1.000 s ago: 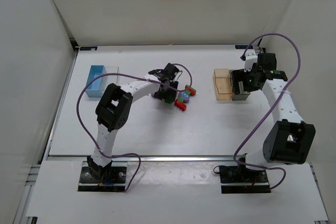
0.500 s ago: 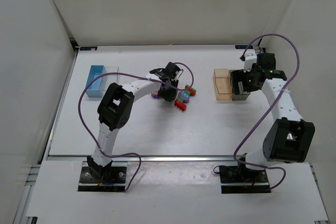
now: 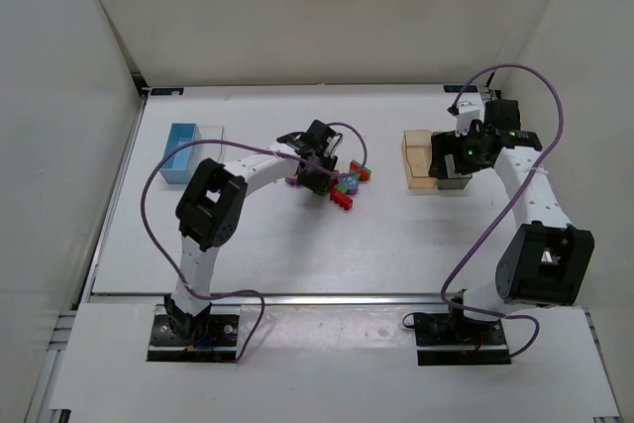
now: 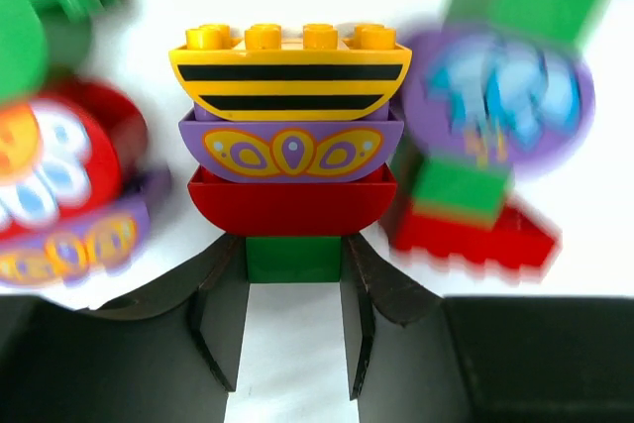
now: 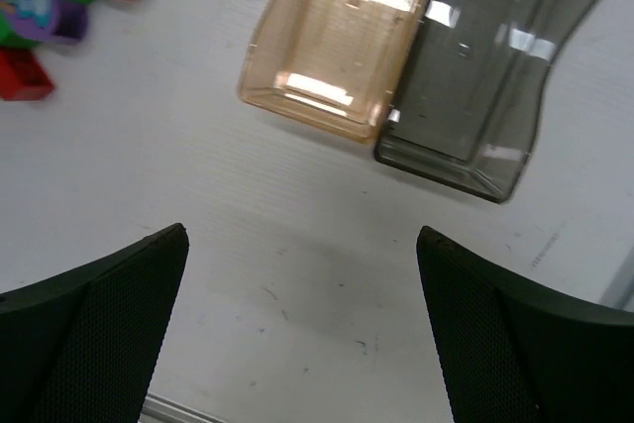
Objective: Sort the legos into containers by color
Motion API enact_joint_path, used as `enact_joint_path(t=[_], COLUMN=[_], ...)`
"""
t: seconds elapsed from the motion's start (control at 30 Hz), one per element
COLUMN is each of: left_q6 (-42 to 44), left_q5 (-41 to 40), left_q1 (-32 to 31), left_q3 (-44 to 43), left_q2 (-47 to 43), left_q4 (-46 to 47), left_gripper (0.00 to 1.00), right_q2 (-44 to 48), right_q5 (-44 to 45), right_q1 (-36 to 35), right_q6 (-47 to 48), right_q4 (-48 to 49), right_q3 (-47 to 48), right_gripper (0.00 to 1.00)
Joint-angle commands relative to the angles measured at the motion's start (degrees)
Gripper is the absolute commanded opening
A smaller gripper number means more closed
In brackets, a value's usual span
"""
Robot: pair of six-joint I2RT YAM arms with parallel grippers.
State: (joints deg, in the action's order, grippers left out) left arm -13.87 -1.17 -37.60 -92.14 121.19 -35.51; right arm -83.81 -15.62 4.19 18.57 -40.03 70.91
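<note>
The left gripper (image 4: 295, 250) is sitting low in the pile of legos (image 3: 347, 183) in the middle of the table (image 3: 258, 245). Its two black fingers (image 4: 223, 314) are squeezing a little green brick (image 4: 294, 260), one on each side, with no gap showing. That green brick is sitting at the near end of a small stack (it looks a bit like a bee!). A red brick (image 4: 290, 203) is sitting next to it, then a purple brick (image 4: 290, 151) with yellow shapes, then a yellow brick (image 4: 290, 71) with black stripes at the far end. More red, green and purple bricks are lying close on both sides, all blurry.

The right gripper (image 5: 302, 235) is hanging over the bare table with its fingers spread wide apart, holding nothing. Just ahead of it the orange bin (image 5: 347, 37) and the dark grey bin (image 5: 475, 76) are sitting side by side, touching. The blue bin (image 3: 181, 153) is sitting far off on the left side, with a clear bin (image 3: 211, 139) right beside it, which is hard to see.
</note>
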Motion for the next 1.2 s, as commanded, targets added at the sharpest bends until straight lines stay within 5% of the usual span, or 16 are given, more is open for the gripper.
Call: enact_joint_path(t=[0.0, 0.2, 0.43, 0.83, 1.17], left_q6=[6.82, 16.39, 26.60, 29.51, 29.42], left_q5=[6.17, 7.76, 13.38, 13.21, 13.30], left_q1=[0.78, 2.62, 2.63, 2.19, 1.75], left_q3=[5.11, 14.17, 21.02, 20.86, 19.54], left_q2=[-12.61, -24.31, -35.21, -36.73, -35.58], left_q4=[3.95, 8.43, 12.91, 16.35, 17.31], left_gripper=[0.10, 0.10, 0.10, 0.10, 0.10], right_q2=[-1.08, -6.80, -11.72, -20.33, -25.34], right_q5=[-11.35, -25.58, -32.37, -43.44, -45.64], right_q1=[0.38, 0.21, -6.01, -18.85, -22.20], right_q6=[0.25, -7.39, -16.71, -24.63, -26.56], right_q4=[-2.59, -3.48, -1.28, 3.56, 6.02], right_q3=[4.58, 11.86, 17.32, 27.96, 29.36], right_gripper=[0.99, 0.99, 0.99, 0.96, 0.93])
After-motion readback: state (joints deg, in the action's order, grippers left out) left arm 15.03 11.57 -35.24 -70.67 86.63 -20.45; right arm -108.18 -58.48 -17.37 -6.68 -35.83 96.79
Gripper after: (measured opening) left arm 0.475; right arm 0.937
